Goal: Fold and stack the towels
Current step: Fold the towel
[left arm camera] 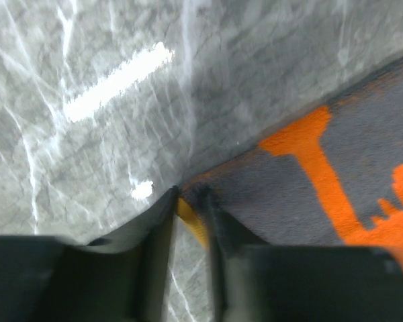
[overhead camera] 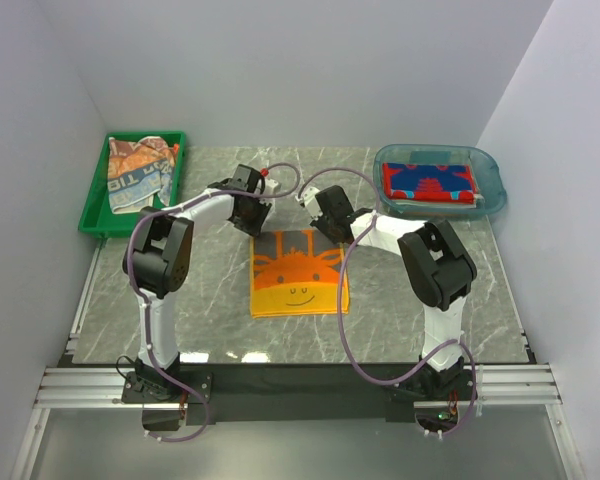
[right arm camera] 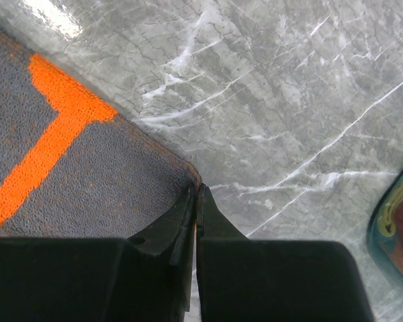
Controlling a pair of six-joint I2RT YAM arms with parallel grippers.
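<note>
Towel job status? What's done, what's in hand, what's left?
Done: one folded red towel with blue pattern lies in the clear blue plastic tub.
In hand: the orange-grey cartoon-face towel lies flat on the marble table. The left gripper and right gripper each pinch a far corner; first fold not yet made.
Left: crumpled towels in the green plastic tray, unfolded.
</note>
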